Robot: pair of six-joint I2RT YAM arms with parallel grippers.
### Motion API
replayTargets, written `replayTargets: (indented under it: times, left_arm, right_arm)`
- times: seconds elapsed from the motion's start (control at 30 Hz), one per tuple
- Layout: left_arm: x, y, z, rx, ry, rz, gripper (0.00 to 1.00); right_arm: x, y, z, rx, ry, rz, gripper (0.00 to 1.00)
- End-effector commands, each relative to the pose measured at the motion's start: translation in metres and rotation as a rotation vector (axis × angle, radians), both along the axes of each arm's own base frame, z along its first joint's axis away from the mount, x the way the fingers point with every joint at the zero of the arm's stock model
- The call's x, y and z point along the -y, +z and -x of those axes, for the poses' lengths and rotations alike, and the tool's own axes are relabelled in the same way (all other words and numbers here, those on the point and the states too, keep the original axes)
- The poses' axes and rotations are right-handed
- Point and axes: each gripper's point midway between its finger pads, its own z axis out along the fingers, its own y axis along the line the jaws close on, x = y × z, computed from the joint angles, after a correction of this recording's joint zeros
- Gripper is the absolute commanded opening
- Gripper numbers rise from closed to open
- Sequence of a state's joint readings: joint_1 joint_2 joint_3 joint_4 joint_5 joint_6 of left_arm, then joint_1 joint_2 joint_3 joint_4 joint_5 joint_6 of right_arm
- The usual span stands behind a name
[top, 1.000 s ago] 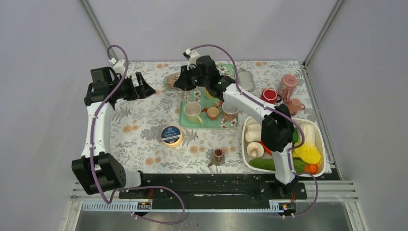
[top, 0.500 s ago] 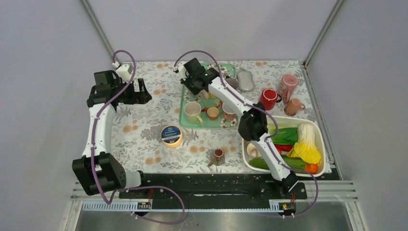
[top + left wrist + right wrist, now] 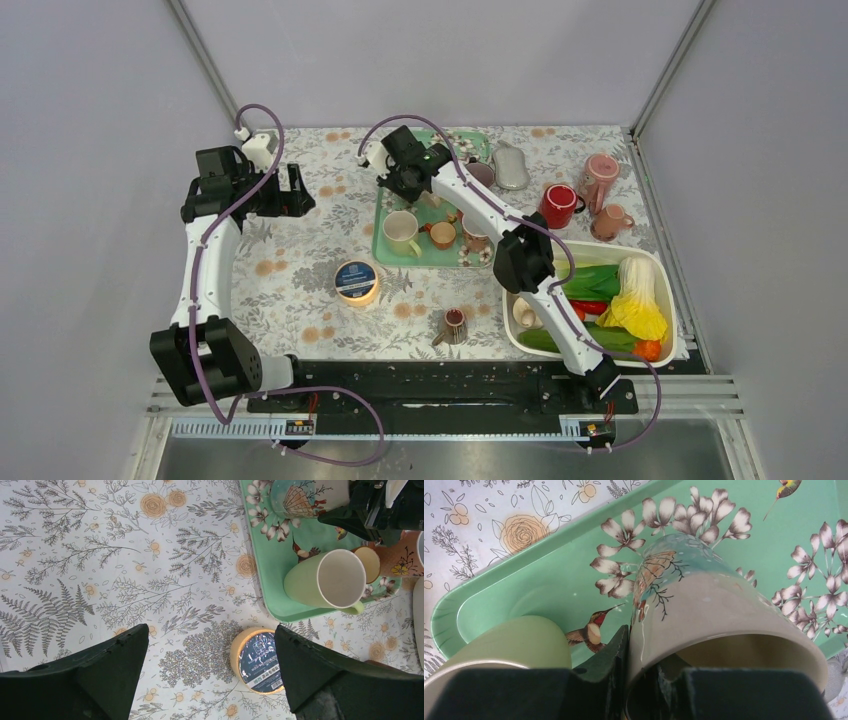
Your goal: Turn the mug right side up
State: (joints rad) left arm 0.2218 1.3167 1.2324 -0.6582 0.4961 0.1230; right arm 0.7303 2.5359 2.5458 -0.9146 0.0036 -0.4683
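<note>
The work surface is a table under a floral cloth inside a plain grey enclosure.

Top external view: one second ago the right arm held the mug out past the left edge of the green tray. The right gripper has since swung back over the tray's far-left corner, and the elbow has drawn in toward the table centre. The mug is now hidden under the wrist. The left gripper has barely shifted and hangs over bare cloth.

Left wrist view: the jaws are spread wide with nothing between them. A round tin and a pale green cup lie below.

Right wrist view: the fingers are clamped on the wall of the mug, one inside the rim and one outside. The opening faces the wrist and the base points at the tray. Base contact with the tray cannot be determined.

Assessment: the inversion appears largely complete. Only the release remains.
</note>
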Motion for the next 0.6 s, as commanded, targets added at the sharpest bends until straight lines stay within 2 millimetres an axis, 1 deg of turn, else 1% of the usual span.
replayTargets:
  times: [0.0,0.03,0.1,0.13,0.27,0.3,0.37,0.47,0.57]
  left_arm:
    - [-0.001,0.008,-0.005,0.044,-0.008,-0.023,0.99]
    - [-0.001,0.008,-0.005,0.044,-0.010,-0.020,0.99]
    - [0.001,0.008,-0.005,0.042,-0.013,-0.016,0.99]
    - [0.002,0.007,-0.005,0.041,-0.016,-0.015,0.99]
    - [0.003,0.006,-0.004,0.040,-0.024,-0.024,0.99]
    - [0.004,0.006,-0.004,0.040,-0.027,-0.028,0.99]
    - [0.004,0.005,-0.003,0.038,-0.032,-0.034,0.99]
    - [0.005,0.005,-0.003,0.037,-0.035,-0.041,0.99]
    - [0.006,0.006,-0.002,0.038,-0.042,-0.047,0.99]
  right_arm:
    - [-0.004,0.041,-0.010,0.100,0.033,-0.036,0.00]
    - [-0.005,0.040,-0.010,0.099,0.032,-0.039,0.00]
    - [-0.008,0.042,-0.010,0.103,0.032,-0.049,0.13]
    - [-0.010,0.045,-0.010,0.107,0.033,-0.056,0.22]
    - [-0.017,0.063,-0.011,0.133,0.019,-0.109,0.37]
    - [-0.021,0.068,-0.008,0.127,0.029,-0.137,0.39]
    - [-0.024,0.082,-0.007,0.143,0.031,-0.175,0.43]
    - [-0.026,0.091,-0.007,0.155,0.031,-0.198,0.47]
    - [-0.024,0.097,-0.006,0.162,0.030,-0.201,0.51]
